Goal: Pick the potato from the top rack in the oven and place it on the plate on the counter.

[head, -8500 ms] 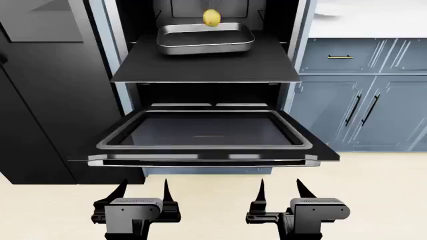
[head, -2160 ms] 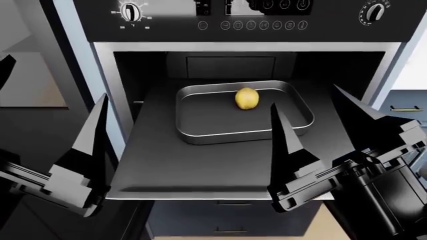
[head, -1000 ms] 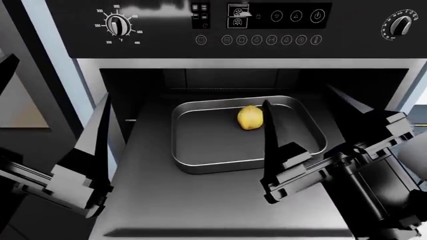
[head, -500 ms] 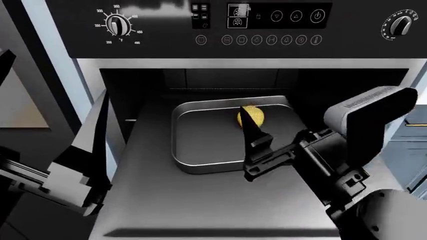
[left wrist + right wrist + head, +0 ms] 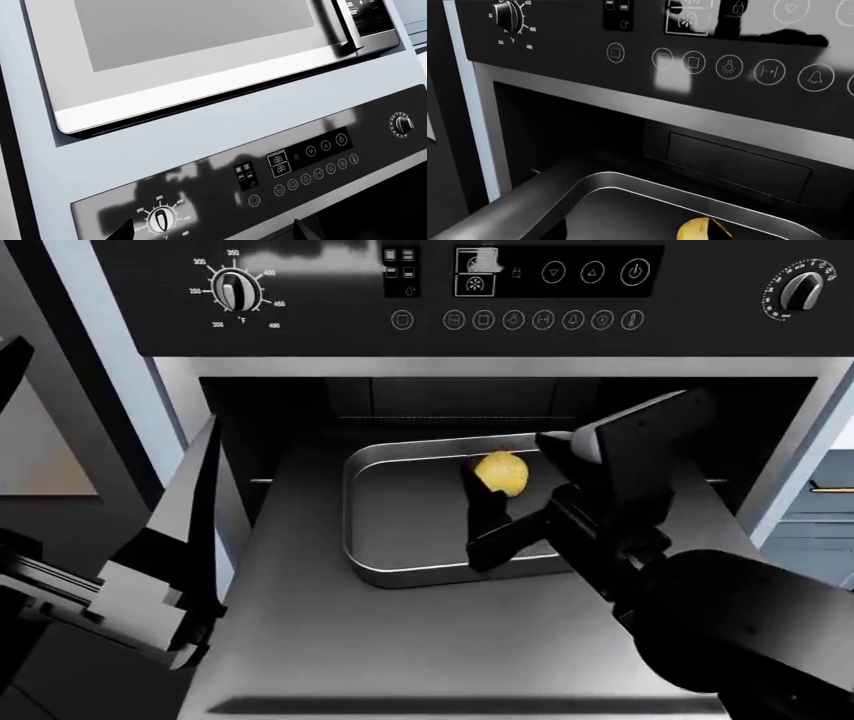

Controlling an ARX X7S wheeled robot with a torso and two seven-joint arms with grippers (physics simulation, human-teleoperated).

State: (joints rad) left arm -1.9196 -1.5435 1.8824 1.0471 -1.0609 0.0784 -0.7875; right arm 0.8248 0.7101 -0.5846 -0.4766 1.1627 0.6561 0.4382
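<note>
You are reaching your right gripper (image 5: 497,502) for the potato (image 5: 502,473), which sits in the tray (image 5: 400,540) on the oven's top rack (image 5: 320,640), fingers seemingly spread around it, so next close them gently; left gripper (image 5: 160,570) waits wide.

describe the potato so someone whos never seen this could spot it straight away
Find the black oven with its dials. On the top rack pulled out below sits a grey metal baking tray; the potato lies toward its back. It is the only small, yellow, oval thing there.
</note>
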